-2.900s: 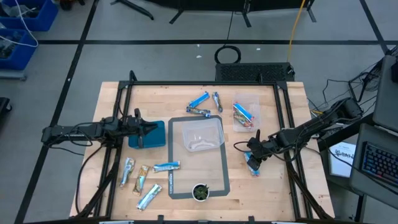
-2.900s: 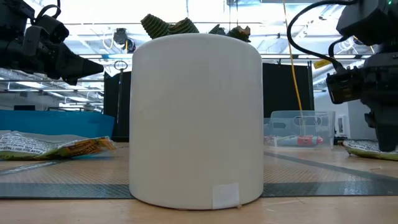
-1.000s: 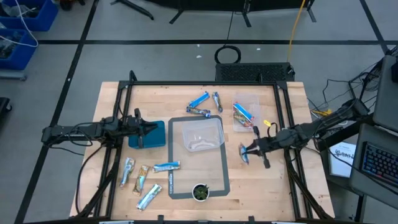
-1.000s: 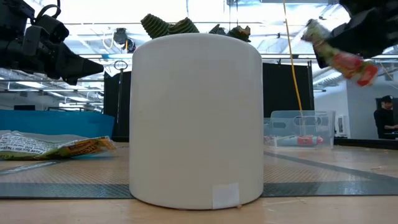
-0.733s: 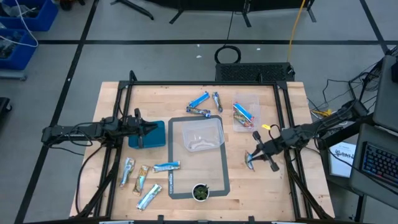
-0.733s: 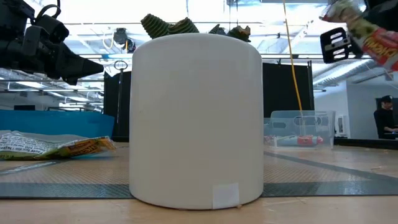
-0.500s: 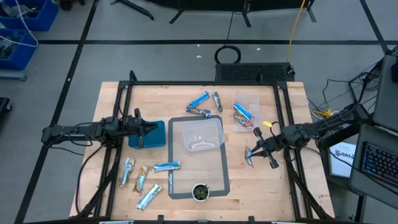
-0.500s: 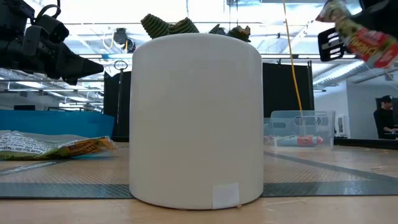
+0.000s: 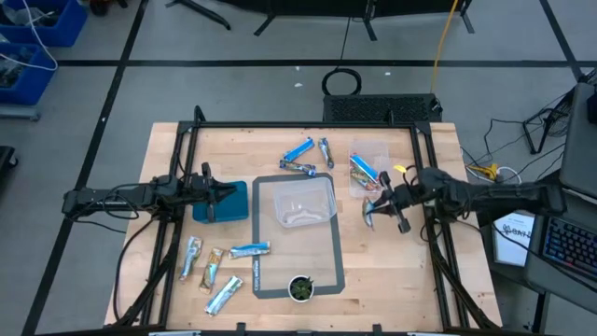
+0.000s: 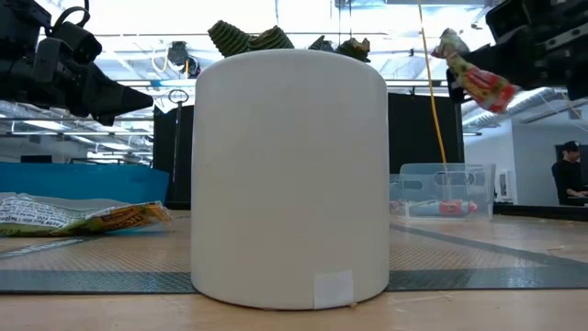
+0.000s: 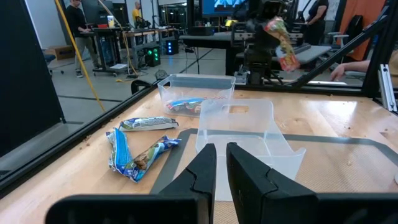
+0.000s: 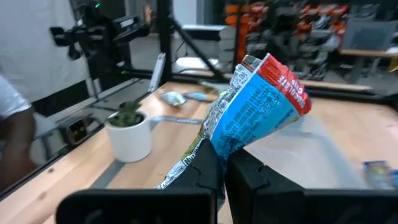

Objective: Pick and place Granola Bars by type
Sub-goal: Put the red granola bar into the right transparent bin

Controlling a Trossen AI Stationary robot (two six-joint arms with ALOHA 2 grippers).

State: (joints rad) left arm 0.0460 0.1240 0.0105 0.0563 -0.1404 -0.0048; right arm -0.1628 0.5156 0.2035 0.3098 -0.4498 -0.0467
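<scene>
Gripping a blue-and-red bar (image 12: 252, 109), right gripper (image 12: 222, 163) hangs above table

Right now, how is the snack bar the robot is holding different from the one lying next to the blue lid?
The held bar hangs in the air, pinched by the right gripper; the bar by the blue lid lies flat on the table. The held bar has a red end; the lying one looks plain blue and silvery. Both are small wrapped bars.

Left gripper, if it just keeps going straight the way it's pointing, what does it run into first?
Most likely the large clear container at the table's middle. The left gripper, fingers nearly together and holding nothing, points right at its near wall with only mat between them, though how far off it is stays unclear.
</scene>
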